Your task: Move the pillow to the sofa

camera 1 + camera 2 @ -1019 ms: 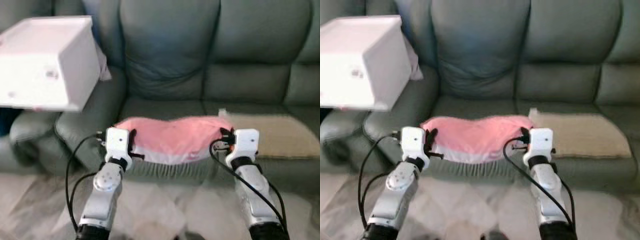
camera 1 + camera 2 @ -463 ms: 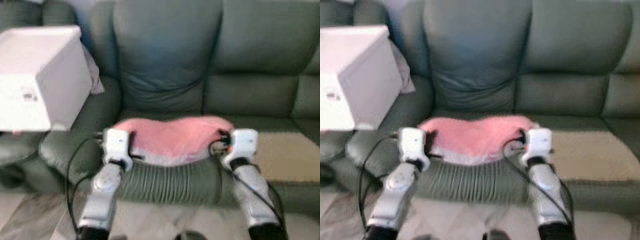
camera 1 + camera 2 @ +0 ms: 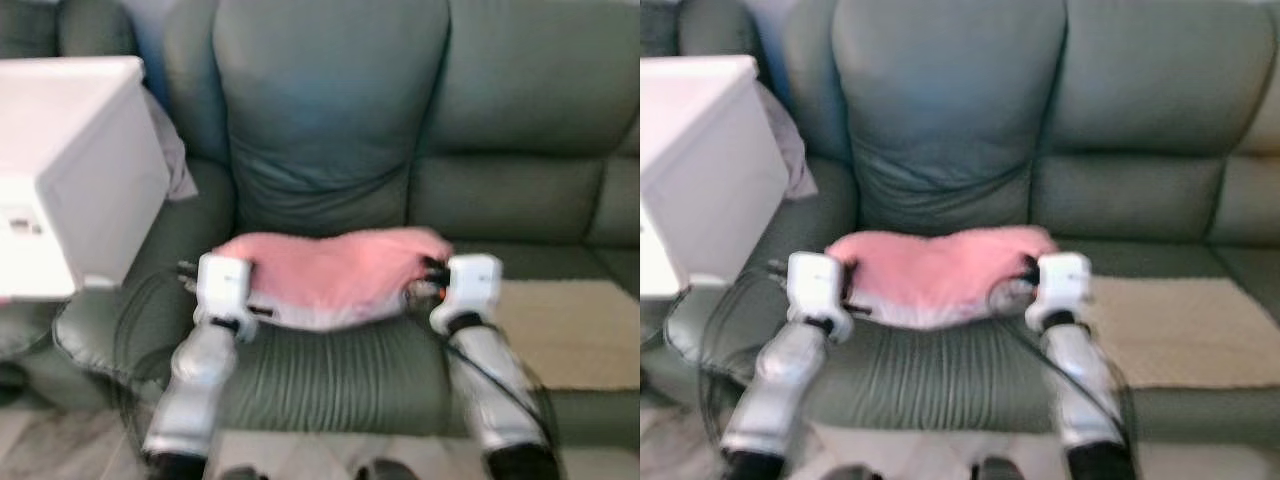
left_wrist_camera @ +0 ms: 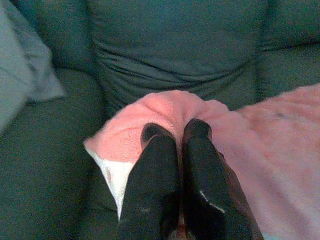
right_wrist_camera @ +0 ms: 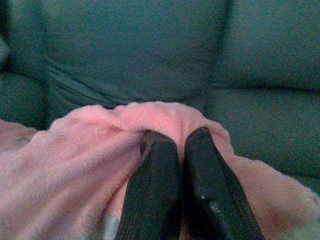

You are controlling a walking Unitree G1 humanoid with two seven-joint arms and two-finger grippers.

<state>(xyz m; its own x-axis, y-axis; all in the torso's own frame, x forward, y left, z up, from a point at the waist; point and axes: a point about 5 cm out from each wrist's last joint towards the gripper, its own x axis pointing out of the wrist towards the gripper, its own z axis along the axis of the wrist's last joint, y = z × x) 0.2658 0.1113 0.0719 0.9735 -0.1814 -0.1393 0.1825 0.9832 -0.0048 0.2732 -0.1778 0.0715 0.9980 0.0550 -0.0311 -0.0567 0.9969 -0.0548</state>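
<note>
The left gripper (image 4: 176,134) has its two black fingers pressed together on a fold at one end of the fluffy pink pillow with a white underside (image 3: 330,275); the right gripper (image 5: 176,141) pinches the opposite end likewise. Between the jaws the pillow hangs stretched just above the front of the grey-green leather sofa (image 3: 330,130) seat. Beyond the right gripper lies a beige mat (image 3: 565,325); beyond the left, a white box (image 3: 70,170). Carrying looks nearly finished; lowering and letting go remain.
</note>
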